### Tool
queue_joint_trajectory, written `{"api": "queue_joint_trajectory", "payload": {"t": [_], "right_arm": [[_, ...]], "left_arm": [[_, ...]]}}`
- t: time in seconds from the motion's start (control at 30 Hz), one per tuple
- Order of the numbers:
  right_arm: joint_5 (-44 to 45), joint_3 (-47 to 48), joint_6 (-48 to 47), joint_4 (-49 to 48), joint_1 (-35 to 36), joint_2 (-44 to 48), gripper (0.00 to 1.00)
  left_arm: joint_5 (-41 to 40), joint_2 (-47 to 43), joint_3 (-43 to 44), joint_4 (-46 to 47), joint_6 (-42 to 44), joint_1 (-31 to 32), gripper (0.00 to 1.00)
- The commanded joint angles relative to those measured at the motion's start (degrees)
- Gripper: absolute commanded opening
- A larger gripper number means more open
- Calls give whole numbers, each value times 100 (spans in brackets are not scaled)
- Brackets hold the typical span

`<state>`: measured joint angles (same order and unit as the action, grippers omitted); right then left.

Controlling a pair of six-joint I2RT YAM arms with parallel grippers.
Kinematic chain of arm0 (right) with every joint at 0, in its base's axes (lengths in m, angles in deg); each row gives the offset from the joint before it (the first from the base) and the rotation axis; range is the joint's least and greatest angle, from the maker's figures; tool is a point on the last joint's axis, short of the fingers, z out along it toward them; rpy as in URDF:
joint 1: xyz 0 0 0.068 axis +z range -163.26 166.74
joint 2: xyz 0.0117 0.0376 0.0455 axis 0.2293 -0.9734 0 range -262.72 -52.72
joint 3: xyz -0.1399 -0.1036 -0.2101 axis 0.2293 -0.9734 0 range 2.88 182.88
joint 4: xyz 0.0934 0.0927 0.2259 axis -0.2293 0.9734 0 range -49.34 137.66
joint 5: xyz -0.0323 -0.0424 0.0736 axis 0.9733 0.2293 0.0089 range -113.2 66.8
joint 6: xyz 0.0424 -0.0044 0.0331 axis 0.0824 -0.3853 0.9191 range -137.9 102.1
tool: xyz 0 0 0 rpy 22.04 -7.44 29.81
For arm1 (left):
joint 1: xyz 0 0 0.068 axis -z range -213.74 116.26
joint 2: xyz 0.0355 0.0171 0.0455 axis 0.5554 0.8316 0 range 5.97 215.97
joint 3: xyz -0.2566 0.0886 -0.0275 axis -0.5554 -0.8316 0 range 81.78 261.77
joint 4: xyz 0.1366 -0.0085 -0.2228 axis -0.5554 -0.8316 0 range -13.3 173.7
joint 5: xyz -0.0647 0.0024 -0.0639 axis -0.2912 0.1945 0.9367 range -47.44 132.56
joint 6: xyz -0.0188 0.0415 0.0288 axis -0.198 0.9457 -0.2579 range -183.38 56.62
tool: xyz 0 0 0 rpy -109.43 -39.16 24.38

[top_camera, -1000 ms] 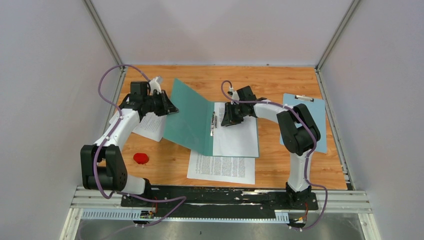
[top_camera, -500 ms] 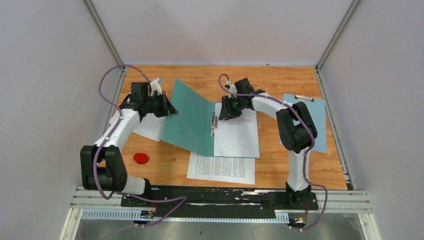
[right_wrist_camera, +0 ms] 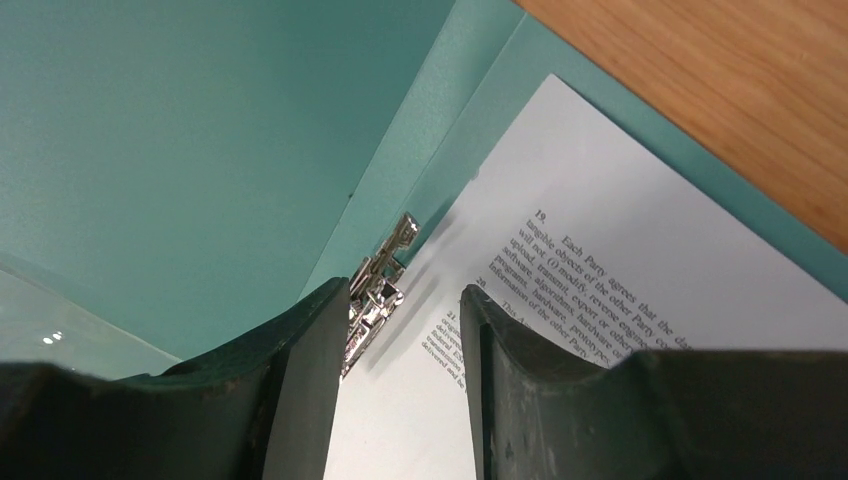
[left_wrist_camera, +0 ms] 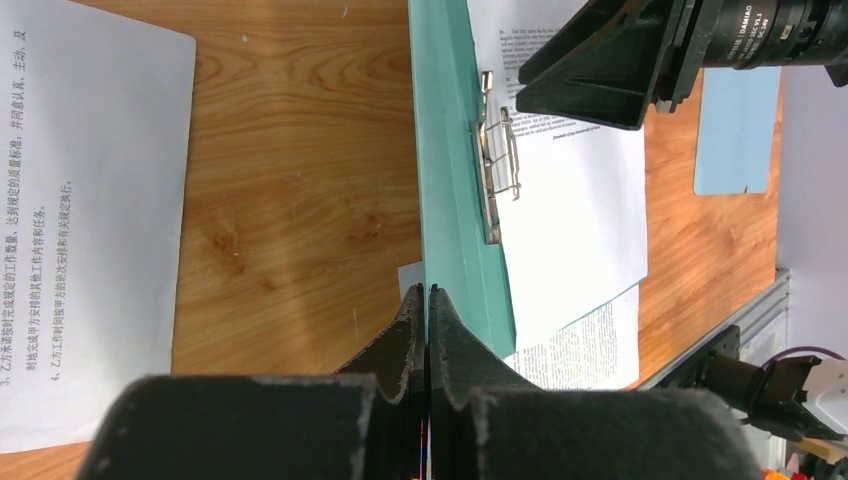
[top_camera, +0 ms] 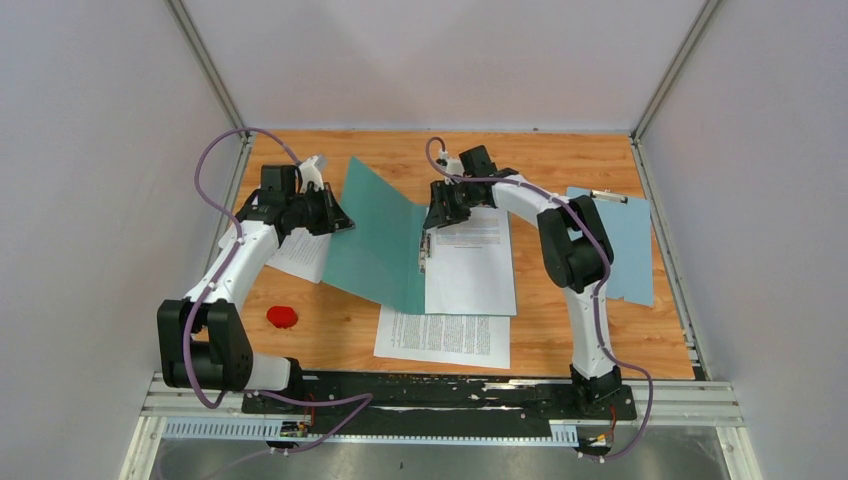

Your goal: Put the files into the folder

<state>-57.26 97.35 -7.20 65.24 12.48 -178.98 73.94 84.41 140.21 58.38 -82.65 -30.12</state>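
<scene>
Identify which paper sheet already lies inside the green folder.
The sheet on the folder's right half, beside its metal clip. The front sheet and left sheet lie on the table.

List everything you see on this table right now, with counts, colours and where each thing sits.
folder: 1, teal, mid-table, open, left cover raised.
sheets: 3, white with black print; one on the folder's right cover, one in front of the folder, one at the left under the left arm.
fastener: 1, silver, on the folder's spine.
clipboard: 1, light blue, right side.
red object: 1, red, near left; too small to identify.
table: 1, wood.
left gripper: 1, black, shut on the raised cover's edge.
right gripper: 1, black, open, at the fastener.
</scene>
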Motion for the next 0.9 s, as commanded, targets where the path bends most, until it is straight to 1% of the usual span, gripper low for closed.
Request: {"api": "queue_joint_trajectory", "payload": {"t": [0.0, 0.27, 0.87], "right_arm": [[-341, 461, -284, 22, -6, -161, 46], [-552, 1076, -328, 303, 3, -568, 46], [-936, 1521, -375, 429, 109, -967, 46]], "left_arm": [[41, -181, -23, 153, 152, 35, 0], [66, -150, -27, 175, 143, 35, 0], [72, -132, -44, 169, 125, 46, 0]]}}
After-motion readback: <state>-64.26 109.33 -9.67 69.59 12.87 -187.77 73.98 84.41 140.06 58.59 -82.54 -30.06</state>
